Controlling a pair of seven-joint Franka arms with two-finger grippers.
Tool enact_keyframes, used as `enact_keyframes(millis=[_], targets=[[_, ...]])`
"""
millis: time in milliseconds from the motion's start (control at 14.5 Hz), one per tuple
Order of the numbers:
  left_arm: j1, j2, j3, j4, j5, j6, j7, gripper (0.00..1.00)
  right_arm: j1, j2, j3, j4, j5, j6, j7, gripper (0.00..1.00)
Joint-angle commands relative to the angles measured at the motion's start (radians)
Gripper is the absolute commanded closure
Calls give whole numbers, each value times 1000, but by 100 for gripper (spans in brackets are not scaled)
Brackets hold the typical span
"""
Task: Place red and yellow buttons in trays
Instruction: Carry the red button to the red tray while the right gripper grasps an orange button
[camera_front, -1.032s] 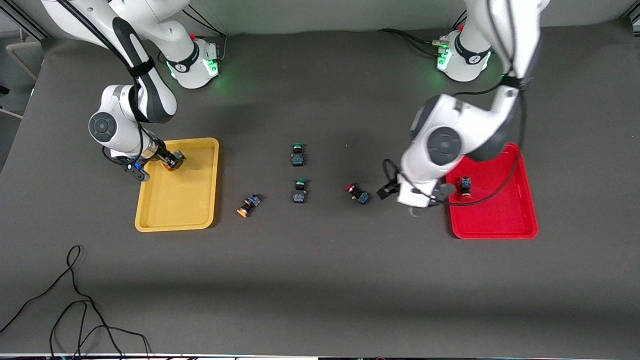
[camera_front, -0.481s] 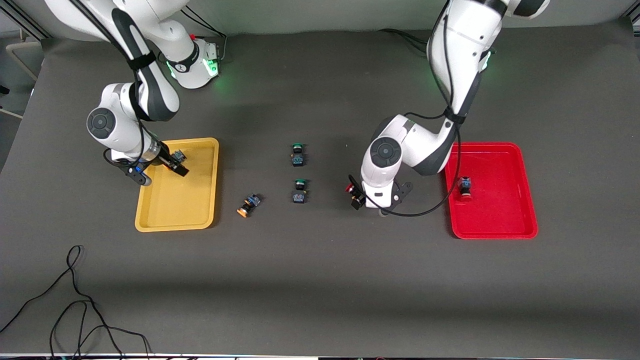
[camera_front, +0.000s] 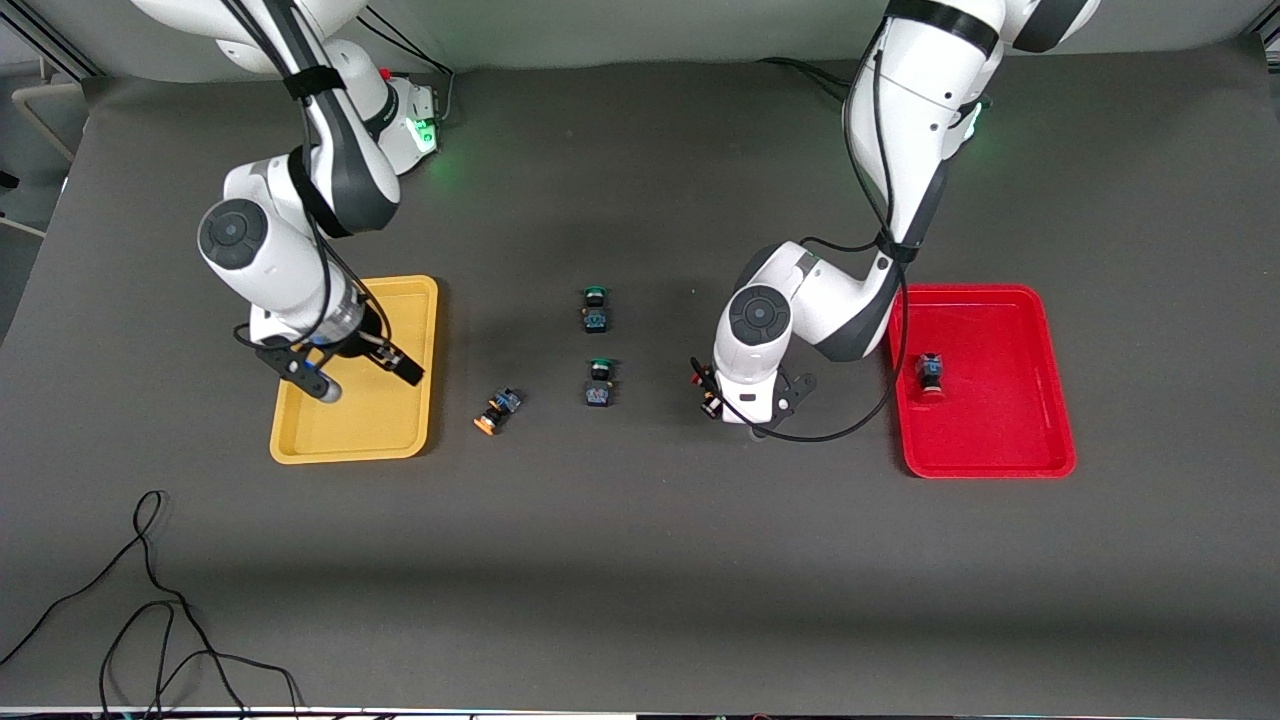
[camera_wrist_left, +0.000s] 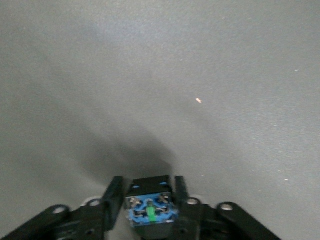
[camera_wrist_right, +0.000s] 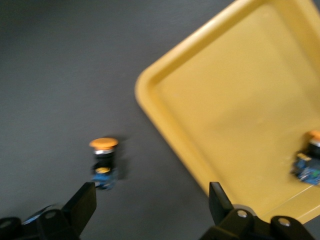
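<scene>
Red-cap btn at L gripper: you've got the left gripper (camera_front: 722, 402) down on the mat (camera_front: 640, 560) at the red button (camera_front: 699, 381); wrist view shows fingers (camera_wrist_left: 114, 192) narrow, flanking its blue-black body (camera_wrist_left: 150, 207), so it looks set for a carry.
Red btn #2: in the red tray (camera_front: 1040, 440), lying on its floor, prob. done.
Yellow btn in tray: right wrist view shows one (camera_wrist_right: 309, 162) in the yellow tray (camera_front: 300, 440); hidden under the arm in front view.
Yellow btn loose: orange-cap button (camera_front: 495, 411) on mat, beside yellow tray.
R gripper: right gripper (camera_front: 360, 368) over yellow tray, fingers (camera_wrist_right: 85, 205) wide, empty; likely heads for the loose one.
Green btns: two (camera_front: 596, 308) (camera_front: 599, 381) mid-table; leave them.
</scene>
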Motion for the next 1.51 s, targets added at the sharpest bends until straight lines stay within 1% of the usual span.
enact_keyframes(millis=[0, 69, 206, 344, 413, 550, 619, 757, 894, 963, 1032, 1101, 1169, 1238, 1307, 1376, 1444], targets=[[-21, 3, 17, 42, 16, -36, -28, 97, 39, 202, -2, 180, 86, -59, 12, 0], [-18, -1, 17, 65, 16, -67, -24, 98, 39, 239, 8, 203, 113, -55, 11, 0], [5, -7, 20, 135, 13, -182, -1, 100, 40, 308, 14, 232, 190, -42, 0, 0], [67, -42, 9, 166, -10, -278, 118, 100, 40, 345, 37, 229, 207, 2, -5, 0], [96, -68, 5, 165, -40, -320, 193, 100, 42, 370, 41, 229, 208, 16, -3, 0], [162, -118, 5, 157, -82, -424, 431, 100, 42, 410, 58, 228, 259, 60, -5, 0], [216, -133, 5, 158, -97, -496, 540, 100, 44, 427, 70, 229, 280, 79, -3, 0], [311, -167, 11, 146, -97, -620, 744, 100, 44, 456, 87, 228, 285, 114, -3, 0], [425, -225, 14, 99, -82, -671, 946, 100, 44, 473, 93, 223, 285, 134, -3, 1], [472, -243, 15, 70, -56, -673, 1031, 100, 44, 477, 93, 222, 284, 137, -3, 9], [517, -248, 15, 47, -15, -661, 1106, 100, 44, 484, 93, 222, 284, 142, -3, 21], [544, -241, 15, 24, 22, -630, 1168, 100, 44, 484, 95, 222, 285, 142, -3, 37], [566, -236, 17, -16, 54, -563, 1214, 100, 42, 484, 95, 222, 285, 139, -3, 55], [595, -236, 17, -73, 84, -484, 1263, 100, 40, 482, 97, 222, 285, 137, -2, 69], [633, -225, 16, -123, 113, -407, 1335, 100, 39, 481, 97, 222, 285, 136, 0, 80], [666, -216, 17, -174, 119, -323, 1393, 100, 39, 473, 97, 222, 285, 131, 3, 88], [695, -202, 17, -203, 119, -258, 1419, 100, 37, 465, 97, 222, 287, 126, 4, 93]])
